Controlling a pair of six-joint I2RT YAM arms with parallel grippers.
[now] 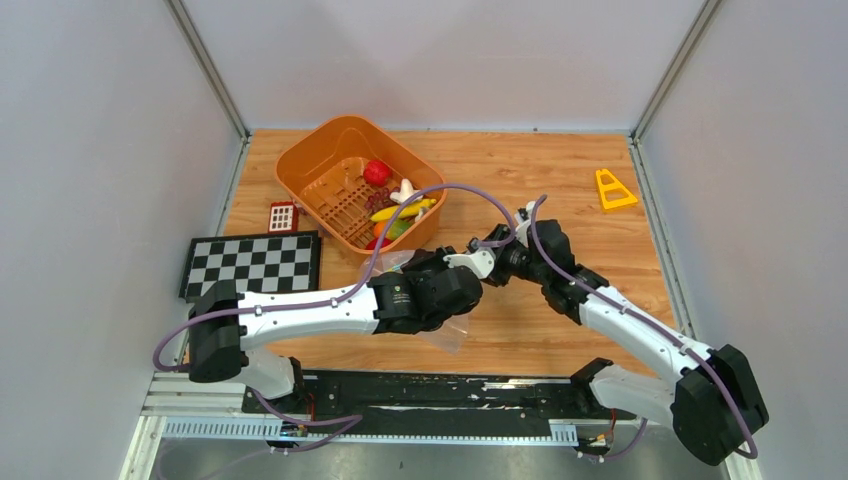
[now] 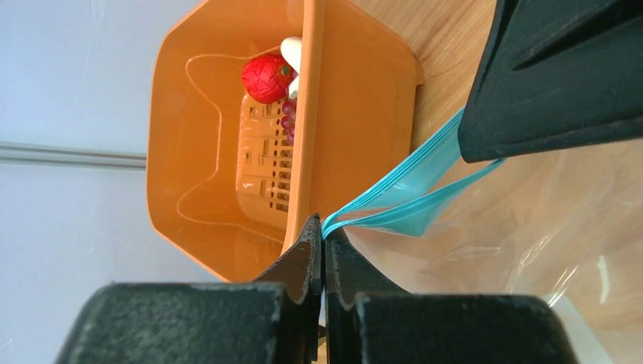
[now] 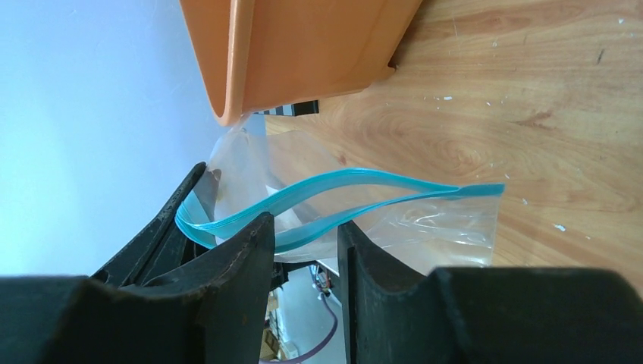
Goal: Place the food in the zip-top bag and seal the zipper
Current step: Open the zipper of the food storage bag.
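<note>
Left wrist: left gripper (image 2: 321, 254) clamped on zipper (image 2: 409, 203), right gripper (image 3: 303, 227) jaws apart, so I'd say we're opening the bag (image 2: 531, 235), next pinch one lip.

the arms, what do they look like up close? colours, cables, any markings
Both the left arm and right arm have white links between bulky black joint housings. A greyish-purple cable loops along each. The left wrist housing carries a small round yellowish logo. The fingers are matte black, grainy and tapered.
</note>
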